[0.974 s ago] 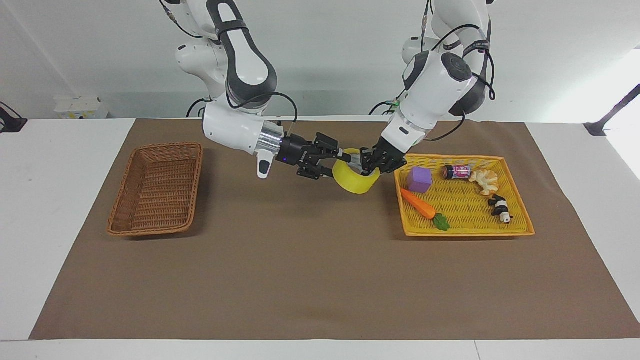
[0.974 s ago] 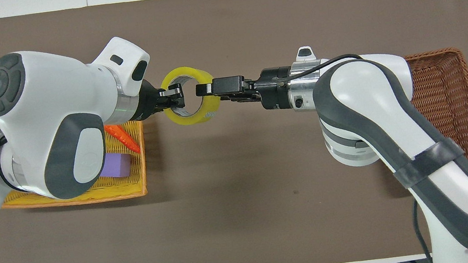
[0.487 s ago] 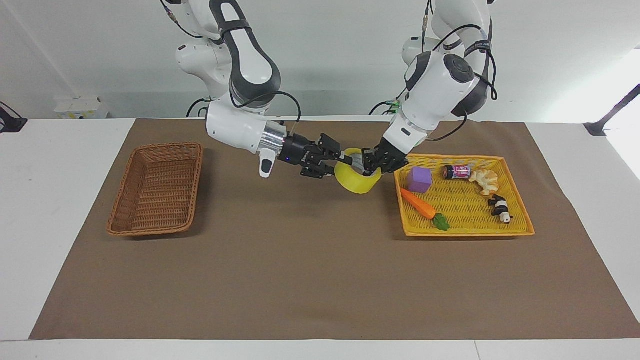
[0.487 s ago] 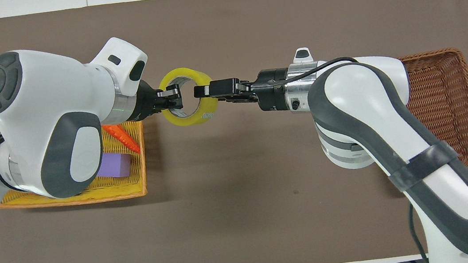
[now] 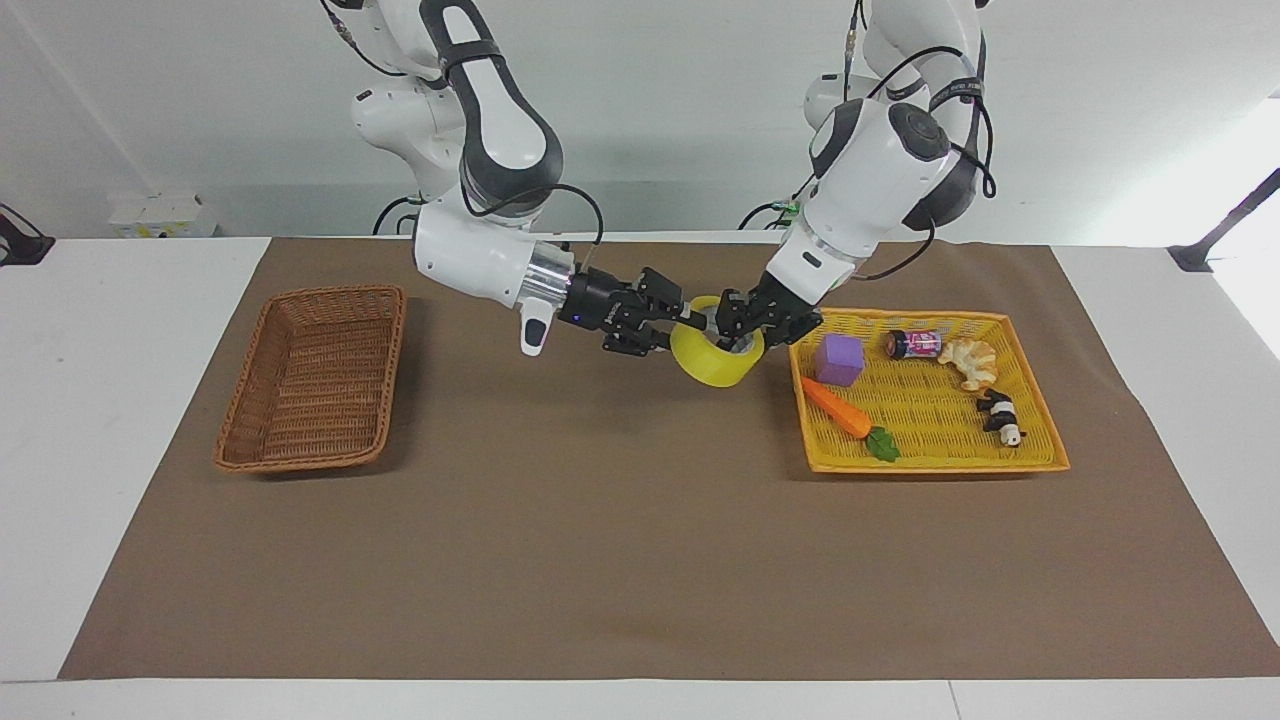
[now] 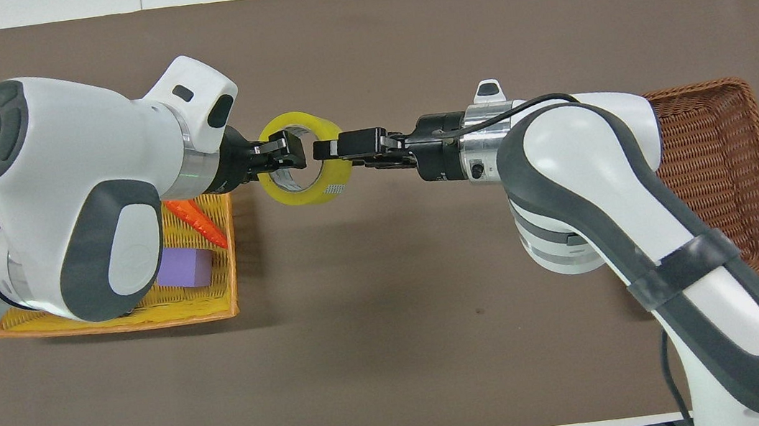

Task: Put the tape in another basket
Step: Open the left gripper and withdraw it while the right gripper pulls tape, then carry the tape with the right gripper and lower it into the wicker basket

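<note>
- Over the brown mat (image 5: 600, 540), between the two baskets, the tape (image 5: 714, 358) hangs tilted — translucent yellow, pale core
- Brown wicker basket (image 5: 312, 375) at the right arm's end
- Right gripper (image 5: 688, 330) clamps the roll's wall
- Left gripper (image 5: 738, 330) at its rim, fingers parted
- Yellow basket (image 5: 1040, 455); white wall (image 5: 650, 120)

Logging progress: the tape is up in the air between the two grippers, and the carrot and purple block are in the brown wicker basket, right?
Not quite: the carrot and the purple block lie in the yellow basket, not the brown wicker basket; the facing view shows it. The tape is in the air between the left gripper and right gripper.
</note>
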Robot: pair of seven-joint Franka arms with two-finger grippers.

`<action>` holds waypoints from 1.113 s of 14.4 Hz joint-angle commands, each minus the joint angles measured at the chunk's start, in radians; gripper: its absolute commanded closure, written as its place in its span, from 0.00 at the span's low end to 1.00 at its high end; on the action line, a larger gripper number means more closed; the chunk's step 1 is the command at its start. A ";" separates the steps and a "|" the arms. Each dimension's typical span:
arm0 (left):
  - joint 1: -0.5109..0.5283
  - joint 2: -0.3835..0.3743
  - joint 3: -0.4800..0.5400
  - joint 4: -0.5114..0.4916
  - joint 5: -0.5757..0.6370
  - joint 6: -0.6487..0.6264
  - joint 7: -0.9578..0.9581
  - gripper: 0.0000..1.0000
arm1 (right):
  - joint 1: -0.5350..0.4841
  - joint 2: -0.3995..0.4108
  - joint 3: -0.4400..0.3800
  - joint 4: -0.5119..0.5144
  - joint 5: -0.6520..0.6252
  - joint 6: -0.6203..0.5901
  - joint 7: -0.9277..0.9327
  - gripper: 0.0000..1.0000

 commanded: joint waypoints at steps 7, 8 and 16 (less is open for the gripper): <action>0.282 -0.037 0.058 0.128 0.125 -0.262 0.199 0.01 | -0.433 -0.063 -0.005 -0.026 -0.248 -0.490 0.013 1.00; 0.339 -0.046 0.058 0.104 0.133 -0.259 0.271 0.01 | -0.506 -0.064 -0.005 -0.023 -0.285 -0.570 0.008 1.00; 0.500 -0.108 0.061 -0.019 0.242 -0.265 0.544 0.00 | -0.979 0.057 -0.006 0.144 -0.656 -0.922 -0.056 1.00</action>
